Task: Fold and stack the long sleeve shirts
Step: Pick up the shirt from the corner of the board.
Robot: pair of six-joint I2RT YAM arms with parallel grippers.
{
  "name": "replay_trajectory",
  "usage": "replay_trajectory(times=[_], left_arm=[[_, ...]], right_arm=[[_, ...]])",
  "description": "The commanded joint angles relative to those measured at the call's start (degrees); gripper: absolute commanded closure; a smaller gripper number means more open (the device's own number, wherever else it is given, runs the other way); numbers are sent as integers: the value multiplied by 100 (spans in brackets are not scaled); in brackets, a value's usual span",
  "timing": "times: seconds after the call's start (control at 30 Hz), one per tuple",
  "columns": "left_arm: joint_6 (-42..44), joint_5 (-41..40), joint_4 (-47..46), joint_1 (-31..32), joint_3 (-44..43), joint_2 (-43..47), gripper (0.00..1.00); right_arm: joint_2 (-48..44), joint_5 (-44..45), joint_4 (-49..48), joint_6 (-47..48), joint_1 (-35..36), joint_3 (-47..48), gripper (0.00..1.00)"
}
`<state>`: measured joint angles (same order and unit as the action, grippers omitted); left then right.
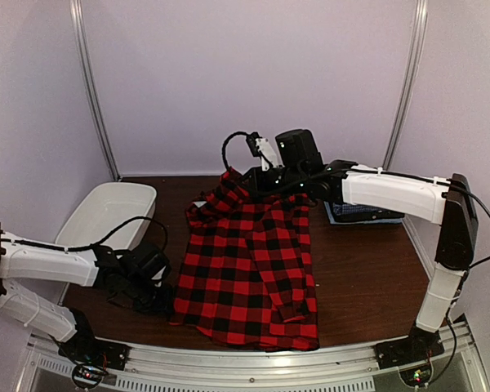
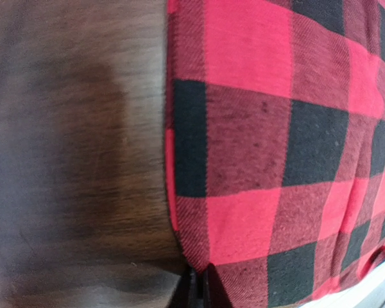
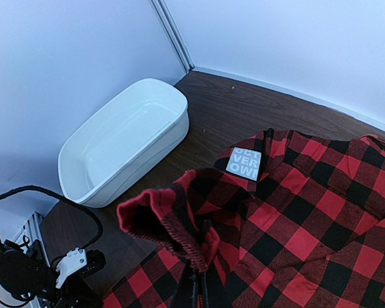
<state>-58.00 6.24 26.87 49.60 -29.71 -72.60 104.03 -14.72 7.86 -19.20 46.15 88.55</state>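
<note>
Right claw [image 3: 196, 276] clamps a sleeve cuff, at 12 o'clock, of the red-and-black plaid flannel shirt [image 1: 249, 261]. Left claw [image 2: 196, 292] apparently pinches its 7 o'clock hem.

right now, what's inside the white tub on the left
In the right wrist view the white tub shows only its bare white floor and walls, nothing lying in it. Its near wall hides a thin strip of the floor, so that bit cannot be checked.

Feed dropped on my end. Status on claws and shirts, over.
Right claw shut on plaid shirt, far end bunched and lifted. Left claw shut on its near left edge. Blue check shirt far right. White tub left, apart.
</note>
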Motion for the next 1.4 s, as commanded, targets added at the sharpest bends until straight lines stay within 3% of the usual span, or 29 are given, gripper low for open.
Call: replay_trajectory(times=[0.0,0.57,0.8,1.1,1.37], left_arm=[[41,-33,223,32,-92,-321,100],[505,-1011,1491,32,-1557,-538,100],[1111,-631,1359,32,-1861,-617,100],[1653,822,757,42,-1708,-580,100],[2060,1353,609,193,-1986,-957,100]], right_arm=[[-283,57,-176,133,-44,29,100],[-478,487,-459,128,-283,215,100],[-523,1152,-449,21,-468,421,100],[-1083,1894,-682,-143,-614,-145,100],[-1535,2449,-622,-19,-798,-441,100]])
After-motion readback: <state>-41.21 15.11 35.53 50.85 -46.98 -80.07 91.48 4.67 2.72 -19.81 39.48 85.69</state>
